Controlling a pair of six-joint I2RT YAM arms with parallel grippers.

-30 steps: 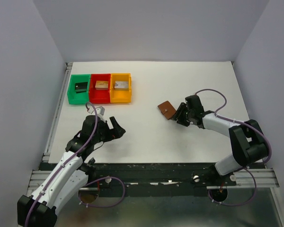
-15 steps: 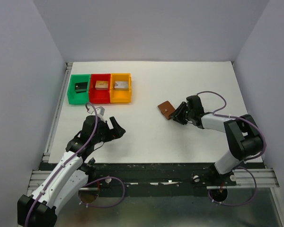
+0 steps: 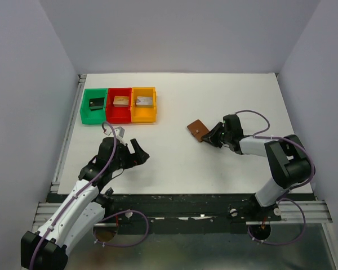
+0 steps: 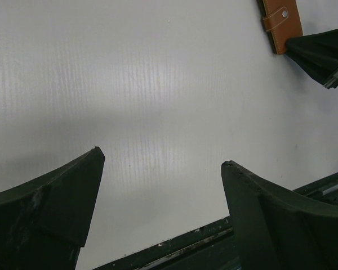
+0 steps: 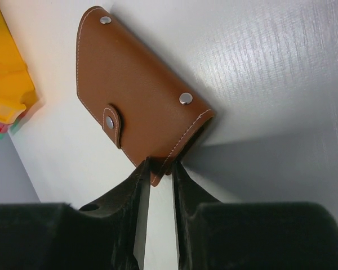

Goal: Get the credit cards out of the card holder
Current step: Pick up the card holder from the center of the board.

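Observation:
The card holder [image 3: 198, 130] is a closed brown leather wallet, its snap tab fastened, on the white table right of centre. It also shows in the right wrist view [image 5: 135, 90] and the left wrist view [image 4: 281, 22]. My right gripper [image 3: 210, 138] is shut on the wallet's near corner [image 5: 160, 166], one finger on each side. The wallet looks tilted up on that corner. The credit cards are hidden inside. My left gripper [image 3: 136, 153] is open and empty over bare table at the near left [image 4: 163, 157].
Green [image 3: 93, 105], red [image 3: 119, 104] and orange [image 3: 143, 103] bins stand in a row at the back left, each with a small block inside. The orange bin's corner shows in the right wrist view [image 5: 5, 84]. The table's near edge rail [image 4: 225, 236] lies under the left gripper.
My right gripper has edged slightly left towards the wallet and the right arm has shifted a little. The wallet and the left arm have stayed put.

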